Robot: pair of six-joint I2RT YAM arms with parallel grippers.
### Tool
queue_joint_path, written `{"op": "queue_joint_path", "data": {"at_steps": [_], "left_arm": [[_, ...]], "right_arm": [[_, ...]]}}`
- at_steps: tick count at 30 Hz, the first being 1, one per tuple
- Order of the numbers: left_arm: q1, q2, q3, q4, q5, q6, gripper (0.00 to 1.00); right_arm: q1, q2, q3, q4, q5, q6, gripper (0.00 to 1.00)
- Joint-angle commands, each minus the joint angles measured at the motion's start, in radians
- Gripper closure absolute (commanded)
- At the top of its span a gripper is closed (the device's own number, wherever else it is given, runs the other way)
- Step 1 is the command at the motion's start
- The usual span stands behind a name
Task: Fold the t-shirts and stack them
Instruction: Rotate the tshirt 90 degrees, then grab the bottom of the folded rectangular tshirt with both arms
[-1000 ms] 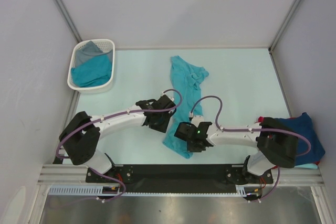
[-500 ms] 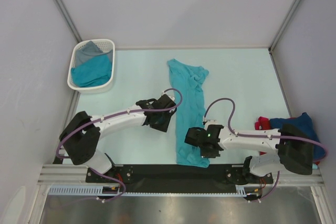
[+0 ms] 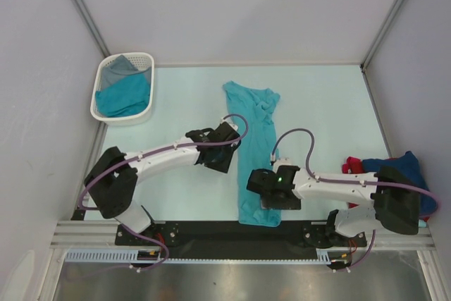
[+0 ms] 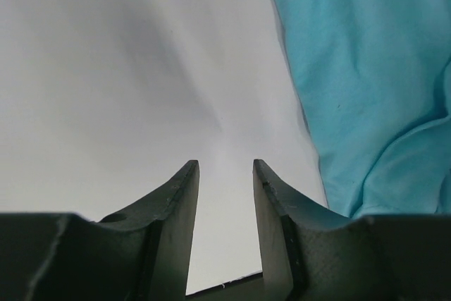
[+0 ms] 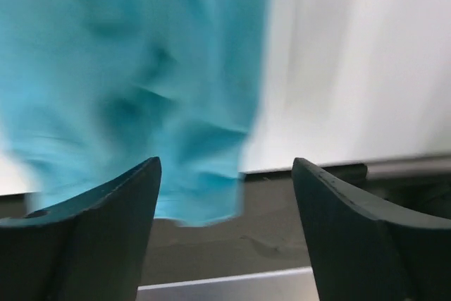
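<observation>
Soft teal shirt [image 3: 252, 142] is laid out as a long wrinkly strip; left gripper [image 4: 225, 167] and right gripper [image 5: 225, 167] are spread, nothing pinched

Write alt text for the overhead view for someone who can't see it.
A teal t-shirt lies in a long strip down the middle of the table, the open right gripper above its near end, the open left gripper beside its left edge. A white basket sits at far left.
</observation>
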Motion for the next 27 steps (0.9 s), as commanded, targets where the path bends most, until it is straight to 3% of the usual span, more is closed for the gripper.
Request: {"op": "queue_joint_path", "data": {"at_steps": [1,7,11,18,27], "left_arm": [[0.037,-0.007,0.123,0.0,-0.063,0.026,0.56],[0.175,0.062,0.283,-0.023,-0.003,0.023,0.55],[0.235,0.177,0.402,-0.031,0.023,0.018,0.57],[0.278,0.445,0.654,-0.037,0.069,0.019,0.57],[0.347,0.698,1.1,-0.149,0.115,0.033,0.56]], "right_arm": [[-0.138,-0.066,0.24,0.039,0.164,-0.165,0.15],[-0.448,0.059,0.446,0.188,0.149,-0.436,0.16],[-0.559,0.196,0.575,0.253,0.112,-0.525,0.17],[-0.676,0.424,0.725,0.328,0.083,-0.624,0.21],[-0.762,0.675,0.982,0.32,0.029,-0.685,0.25]]}}
